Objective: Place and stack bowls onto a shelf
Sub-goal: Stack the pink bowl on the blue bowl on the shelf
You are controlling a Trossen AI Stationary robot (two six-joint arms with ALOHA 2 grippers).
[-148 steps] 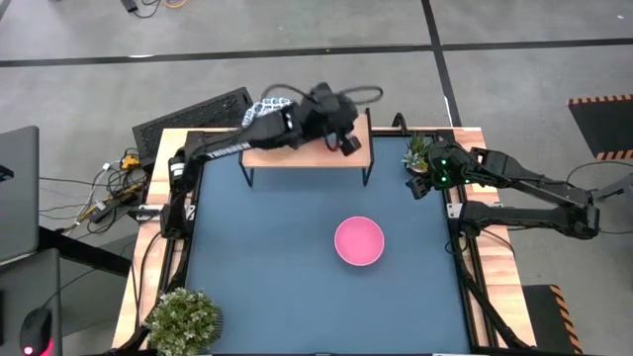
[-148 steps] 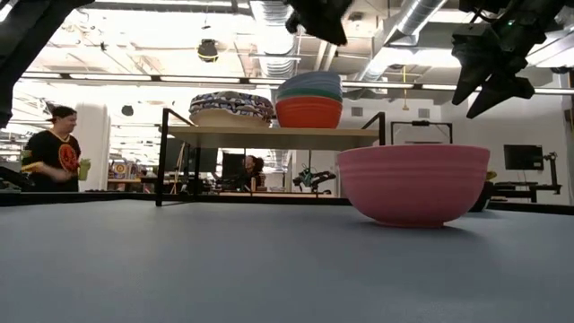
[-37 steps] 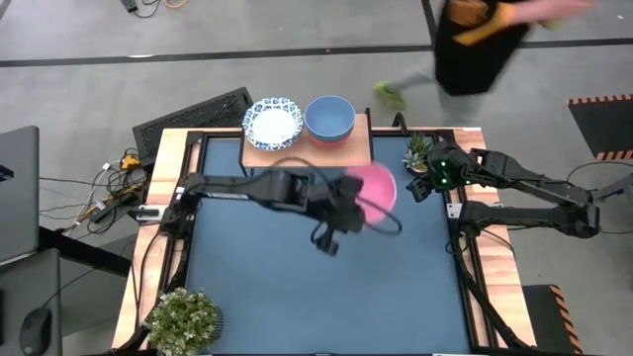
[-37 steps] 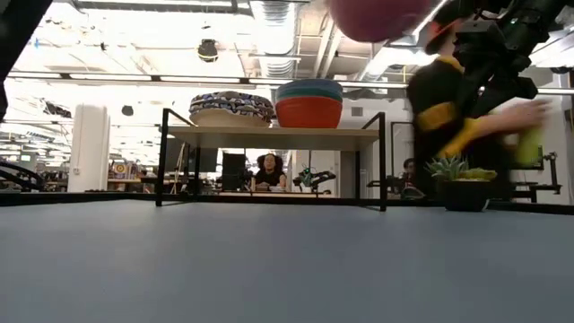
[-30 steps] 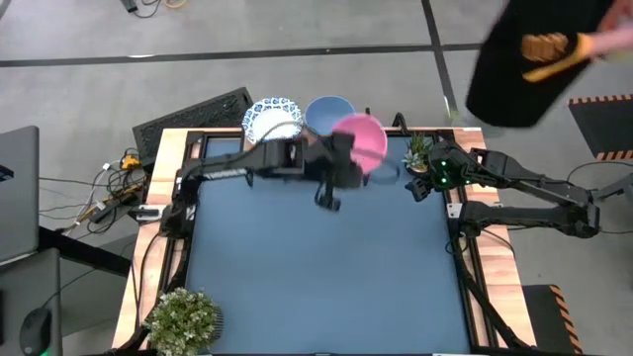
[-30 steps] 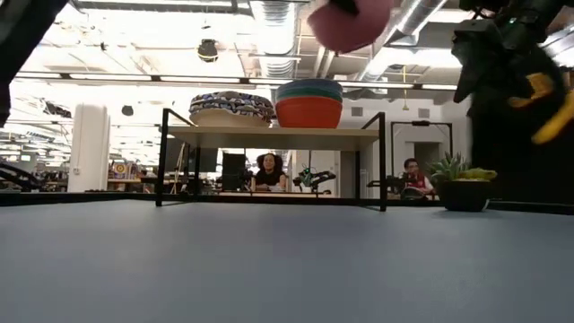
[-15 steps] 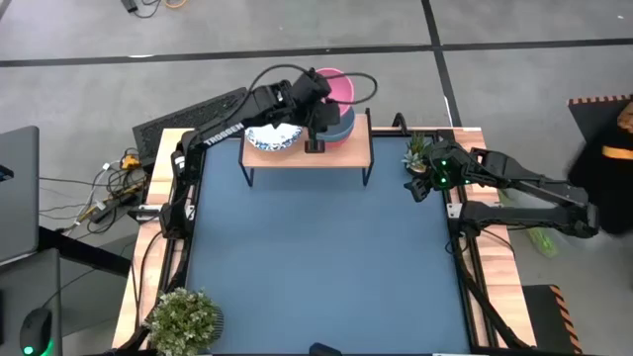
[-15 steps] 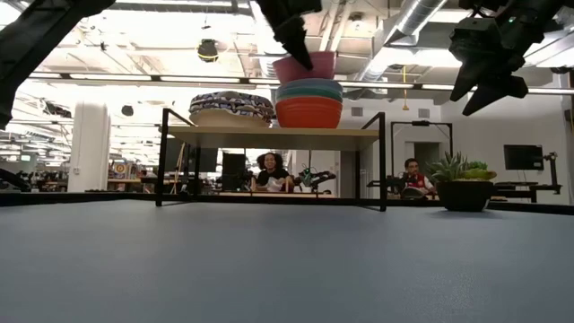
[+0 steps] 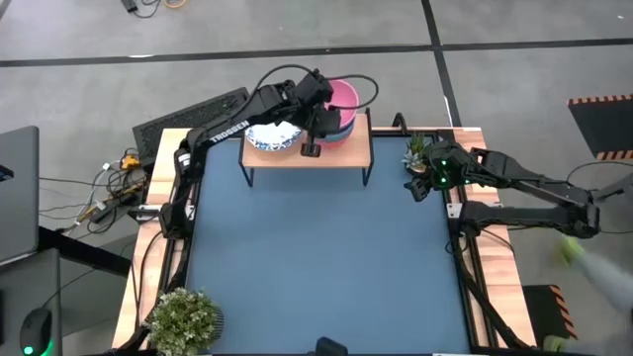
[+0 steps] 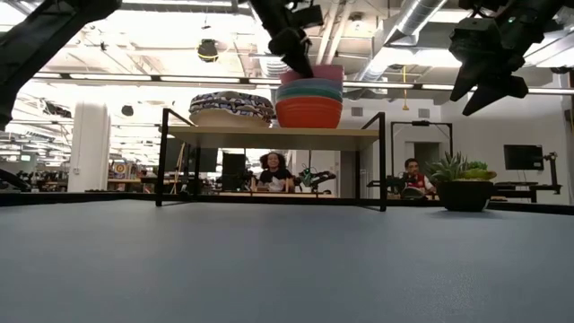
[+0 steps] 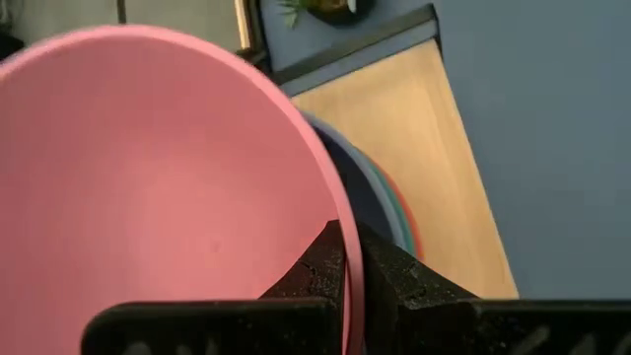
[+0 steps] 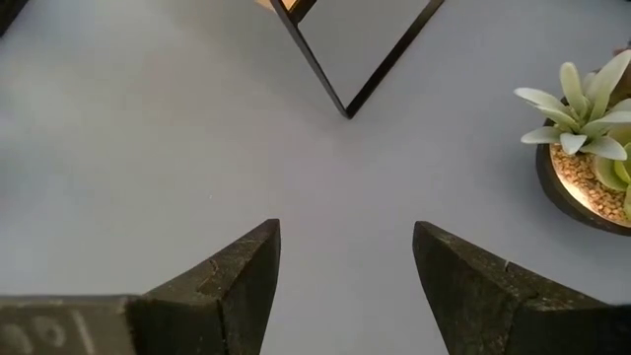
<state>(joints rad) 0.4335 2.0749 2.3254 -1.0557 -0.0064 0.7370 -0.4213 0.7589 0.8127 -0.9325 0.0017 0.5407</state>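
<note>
A pink bowl (image 9: pixel 346 94) (image 10: pixel 316 72) sits on top of the stack of plain bowls (image 10: pixel 309 100) on the right part of the shelf (image 9: pixel 341 150) (image 10: pixel 269 136). The pink bowl fills the left half of the left wrist view (image 11: pixel 148 177). The blue-patterned white bowls (image 9: pixel 272 136) (image 10: pixel 231 106) are stacked on the shelf's left part. My left gripper (image 9: pixel 329 103) (image 10: pixel 302 63) (image 11: pixel 347 258) is shut on the pink bowl. My right gripper (image 9: pixel 420 186) (image 10: pixel 489 67) (image 12: pixel 345 266) hangs open above the table's right far corner. My left gripper pinches the pink bowl's rim (image 11: pixel 340 212) on its left side, one finger (image 11: pixel 311 266) inside the bowl and one finger (image 11: pixel 399 281) outside. The fingers slant down from the table's left. The bowl stands about upright, nested in the stack's top bowl (image 11: pixel 380 192).
A small potted plant (image 9: pixel 416 150) (image 12: pixel 587 138) stands at the table's far right corner and a bushy plant (image 9: pixel 183 316) at the near left corner. A keyboard (image 9: pixel 193 114) lies behind the shelf. People (image 10: pixel 273 169) sit in the room beyond.
My left gripper has carried the pink bowl from above the table in front of the shelf toward the far edge, over the stack of plain bowls, and lowered it into the stack's top bowl. It stays shut on the rim. A person has walked past the table's right side.
</note>
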